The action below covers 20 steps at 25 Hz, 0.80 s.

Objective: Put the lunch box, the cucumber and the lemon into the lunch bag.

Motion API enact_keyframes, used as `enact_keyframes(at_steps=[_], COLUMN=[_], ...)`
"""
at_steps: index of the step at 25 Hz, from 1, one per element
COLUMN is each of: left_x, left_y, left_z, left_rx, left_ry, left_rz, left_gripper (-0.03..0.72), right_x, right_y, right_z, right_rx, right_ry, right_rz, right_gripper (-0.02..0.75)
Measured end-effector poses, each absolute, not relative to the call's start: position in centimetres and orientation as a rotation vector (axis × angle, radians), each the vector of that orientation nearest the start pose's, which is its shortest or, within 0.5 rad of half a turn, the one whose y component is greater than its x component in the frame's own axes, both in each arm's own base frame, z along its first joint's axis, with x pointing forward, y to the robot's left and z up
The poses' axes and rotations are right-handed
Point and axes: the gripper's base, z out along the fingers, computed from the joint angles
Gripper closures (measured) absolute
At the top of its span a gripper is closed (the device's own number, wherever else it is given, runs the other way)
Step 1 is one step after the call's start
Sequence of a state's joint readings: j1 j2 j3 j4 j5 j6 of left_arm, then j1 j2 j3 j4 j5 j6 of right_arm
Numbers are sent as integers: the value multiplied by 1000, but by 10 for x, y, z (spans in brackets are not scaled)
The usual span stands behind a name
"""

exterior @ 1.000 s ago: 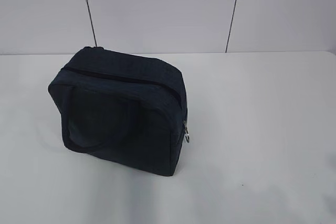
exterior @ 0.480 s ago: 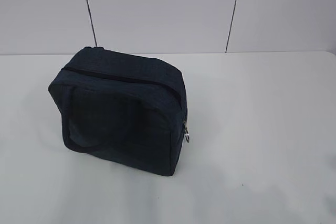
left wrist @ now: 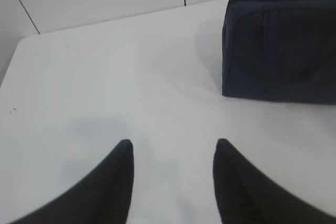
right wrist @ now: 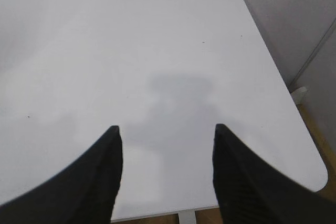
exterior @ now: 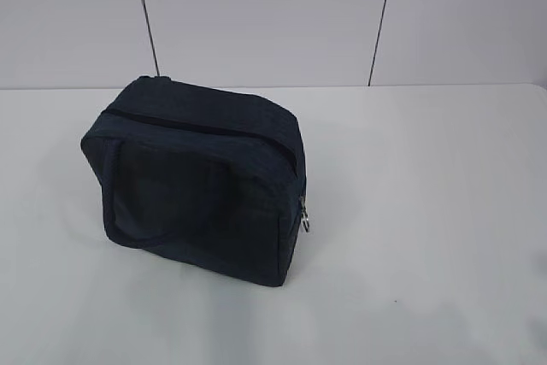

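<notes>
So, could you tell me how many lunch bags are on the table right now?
1. The lunch bag stands left of centre on the table, zipped shut; the left wrist view shows it at upper right. Nothing else is visible.

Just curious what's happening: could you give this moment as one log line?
boxy dark navy fabric lunch bag: zipped shut, on white table | left pincer: open, empty | right pincer: open, empty

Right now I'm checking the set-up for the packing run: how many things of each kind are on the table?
Lunch bag, dark navy, zipped shut: 1
Lunch box: 0 in view
Cucumber: 0 in view
Lemon: 0 in view
Total on the white table: 1
</notes>
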<state>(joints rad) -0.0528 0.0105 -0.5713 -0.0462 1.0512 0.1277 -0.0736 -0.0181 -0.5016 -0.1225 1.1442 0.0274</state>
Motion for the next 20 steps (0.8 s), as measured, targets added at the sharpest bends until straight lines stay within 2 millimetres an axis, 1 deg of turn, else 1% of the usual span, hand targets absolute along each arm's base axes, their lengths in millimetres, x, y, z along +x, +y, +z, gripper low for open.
enact_keyframes(at_steps=[4,6,14,20], left_x=[-9,-8,-8,-8], left_y=[-3,-3,1,2], left_z=[284,281,280,280], left_rx=[186,185,103,96], left_ry=[2043,2061,2074,2075], left_rz=[-12,-14,9,9], left_gripper=[326,326,326,326], right_x=[-13,-13,-13,-13], right_y=[-10,-10,-10,-10], right_z=[271,271,271,271], right_rx=[120,120,120,120], right_ry=[2103,2103,2103,2103], right_rz=[-180,-180,-181,-181], right_gripper=[316,316,316,316])
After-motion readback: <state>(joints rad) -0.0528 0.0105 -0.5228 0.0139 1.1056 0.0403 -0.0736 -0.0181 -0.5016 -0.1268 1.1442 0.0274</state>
